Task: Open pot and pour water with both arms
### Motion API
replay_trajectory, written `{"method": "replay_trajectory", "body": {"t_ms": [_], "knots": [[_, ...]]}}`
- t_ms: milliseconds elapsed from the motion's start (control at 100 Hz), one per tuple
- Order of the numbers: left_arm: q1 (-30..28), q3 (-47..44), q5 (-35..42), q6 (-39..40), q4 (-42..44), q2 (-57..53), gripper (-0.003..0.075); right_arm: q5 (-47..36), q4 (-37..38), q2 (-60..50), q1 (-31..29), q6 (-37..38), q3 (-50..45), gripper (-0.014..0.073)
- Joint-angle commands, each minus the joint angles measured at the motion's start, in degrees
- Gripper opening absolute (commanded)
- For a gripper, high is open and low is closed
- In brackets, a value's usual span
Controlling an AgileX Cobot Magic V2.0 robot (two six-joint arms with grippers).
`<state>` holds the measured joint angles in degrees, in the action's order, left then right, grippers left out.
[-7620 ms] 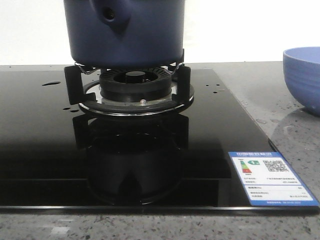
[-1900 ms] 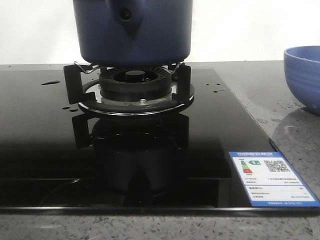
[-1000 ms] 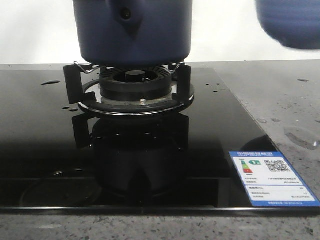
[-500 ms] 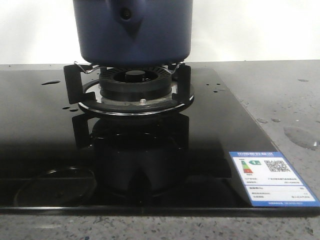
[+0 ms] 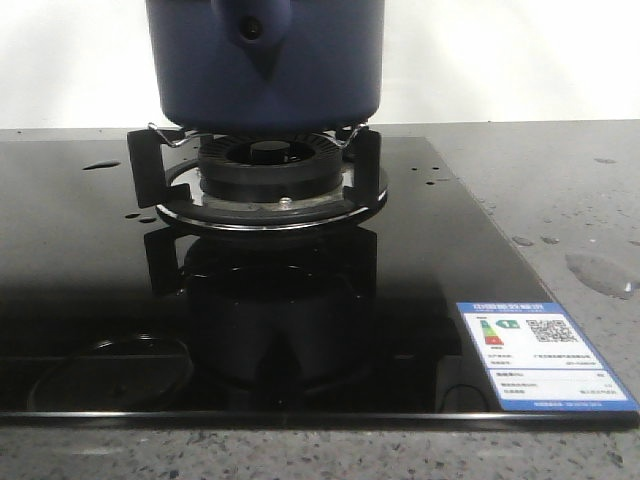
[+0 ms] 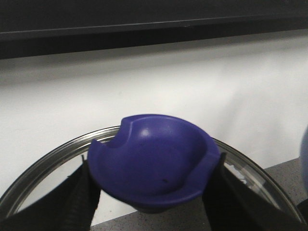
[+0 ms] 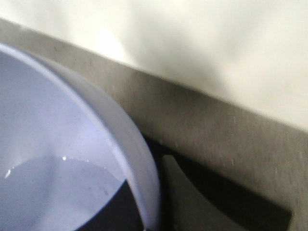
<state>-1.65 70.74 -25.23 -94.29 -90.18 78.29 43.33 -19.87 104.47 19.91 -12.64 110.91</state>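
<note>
Looking forward, we see the matte navy pot (image 5: 265,60) on the burner stand (image 5: 255,180) of a glossy black cooktop (image 5: 80,260); speckled counter (image 5: 560,200) lies open beside it. At our left wrist, ribbed black fingers (image 6: 79,202) clamp a glass lid's (image 6: 36,175) blue knob (image 6: 154,163). At our right wrist, a pale bowl (image 7: 72,139) holds water (image 7: 53,192); we cannot tell that gripper's opening.

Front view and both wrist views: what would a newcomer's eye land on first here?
In the front view, the dark navy pot sits on the burner grate of a glossy black cooktop, filling the top of the picture. The left wrist view shows the left gripper shut on the blue knob of a glass lid, held in the air. The right wrist view looks into a pale bowl holding water.
</note>
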Motion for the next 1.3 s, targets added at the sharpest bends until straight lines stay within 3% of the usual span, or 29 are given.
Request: {"method": "replay_trajectory", "body": {"t_ms": [0, 330, 680, 1100, 1290], "knots": [[-0.07, 2.33, -0.21, 0.62, -3.32, -2.12, 0.0344, -12.29, -2.06, -4.03, 1.27, -2.97, -1.34, -0.0044], [-0.07, 2.33, -0.21, 0.62, -3.32, -2.12, 0.0344, -45.60, -1.27, -10.28, 6.33, -8.53, -21.41, -0.0046], [-0.07, 2.33, -0.21, 0.62, -3.32, -2.12, 0.0344, -68.59, -0.37, -12.52, 9.03, -8.53, -33.88, -0.0046], [-0.07, 2.33, -0.21, 0.62, -3.32, -2.12, 0.0344, -75.67, 0.58, -11.23, 9.38, -8.53, -35.18, -0.0046], [-0.07, 2.33, -0.21, 0.62, -3.32, -2.12, 0.0344, -86.21, 5.33, -11.23, 9.51, -8.53, -38.10, -0.0046]]}}
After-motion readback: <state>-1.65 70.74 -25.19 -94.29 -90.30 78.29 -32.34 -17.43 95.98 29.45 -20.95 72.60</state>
